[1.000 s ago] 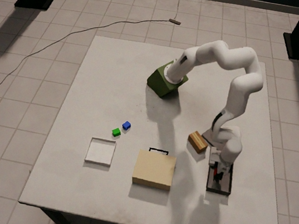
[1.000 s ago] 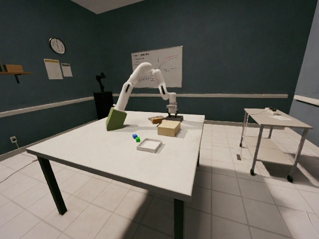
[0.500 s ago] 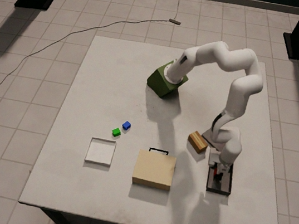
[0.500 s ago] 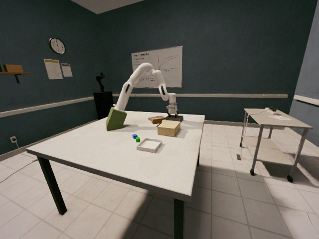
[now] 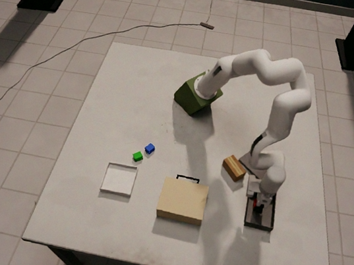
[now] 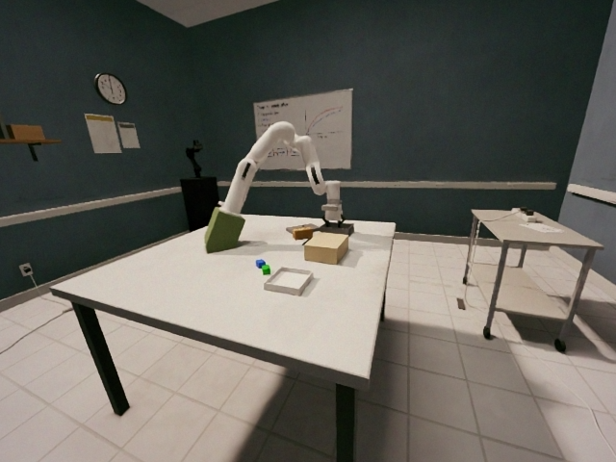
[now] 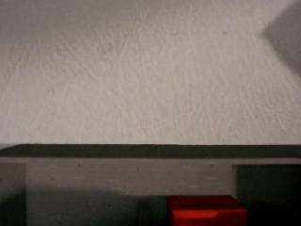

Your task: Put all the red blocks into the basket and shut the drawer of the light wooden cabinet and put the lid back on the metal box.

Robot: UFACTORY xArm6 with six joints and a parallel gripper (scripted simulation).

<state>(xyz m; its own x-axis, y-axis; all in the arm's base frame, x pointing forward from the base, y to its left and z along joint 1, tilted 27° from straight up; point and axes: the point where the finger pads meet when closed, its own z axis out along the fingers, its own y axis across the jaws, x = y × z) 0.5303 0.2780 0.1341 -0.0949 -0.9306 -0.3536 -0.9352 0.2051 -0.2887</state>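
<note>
My gripper [image 5: 257, 208] [image 6: 333, 222] is open, its fingers pointing down into the open dark metal box [image 5: 257, 226] [image 7: 141, 151]. A red block [image 5: 254, 203] [image 7: 207, 214] is in that box beside the fingers, partly hidden by the gripper; it is cut off by the lower edge of the wrist view. The grey lid [image 5: 246, 159] [image 6: 291, 229] lies on the table behind the box, partly under the arm in view. The white basket [image 5: 114, 192] [image 6: 279, 289] is empty. The light wooden cabinet [image 5: 183, 197] [image 6: 323, 250] has its drawer apparently shut, black handle [image 5: 187, 177] outward.
A striped wooden block [image 5: 234, 168] [image 6: 301, 233] lies between the cabinet and the lid. A blue block [image 5: 149, 148] [image 6: 260, 263] and a green block [image 5: 137, 156] [image 6: 266, 269] lie close together behind the basket. The green arm base [image 5: 191, 99] [image 6: 223, 231] stands farther back.
</note>
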